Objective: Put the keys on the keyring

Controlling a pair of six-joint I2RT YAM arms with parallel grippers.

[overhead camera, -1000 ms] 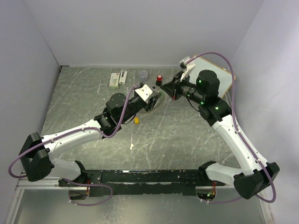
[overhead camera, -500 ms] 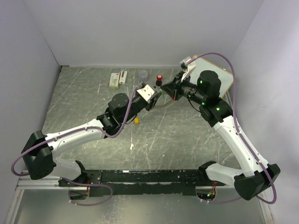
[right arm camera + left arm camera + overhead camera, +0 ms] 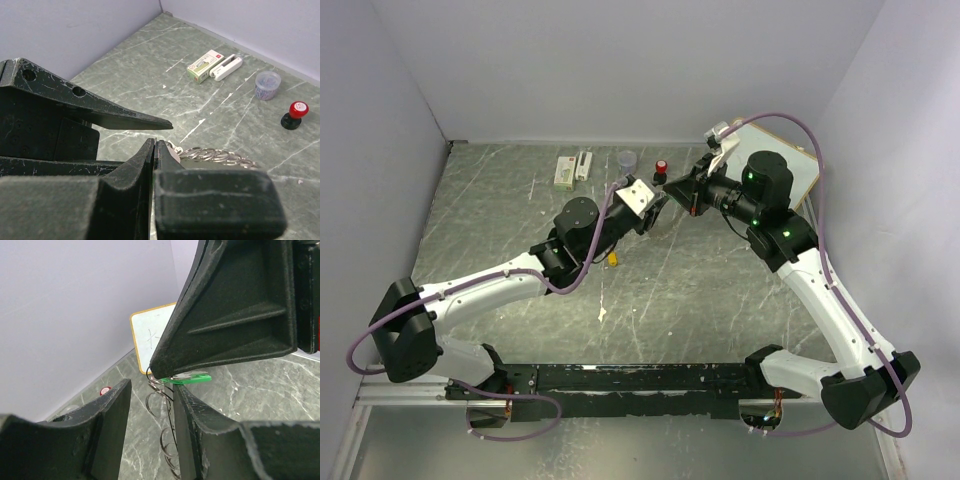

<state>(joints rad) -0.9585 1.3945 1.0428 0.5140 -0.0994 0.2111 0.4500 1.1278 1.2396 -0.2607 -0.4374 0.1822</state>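
Observation:
My right gripper (image 3: 155, 145) is shut on the green key (image 3: 192, 378), whose head sticks out under its fingertip in the left wrist view. The keyring (image 3: 156, 405), a dark wire fringed with small silvery rings, runs from that fingertip down between my left gripper's (image 3: 152, 387) jaws. It lies against the right finger; the left finger stands well apart. The keyring also shows in the right wrist view (image 3: 215, 155). In the top view both grippers meet tip to tip, left (image 3: 656, 208), right (image 3: 667, 190). The yellow-orange key (image 3: 612, 259) lies on the table beside the left arm.
A red-capped black knob (image 3: 662, 166) and a grey round cup (image 3: 626, 158) stand just behind the grippers. A small box (image 3: 564, 171) and a white stapler (image 3: 584, 164) lie at the back left. A yellow-framed whiteboard (image 3: 800, 170) lies at the back right.
My left gripper has moved a little to the right, closer to the right gripper's tip. The right gripper has hardly moved. The yellow-orange key stays put.

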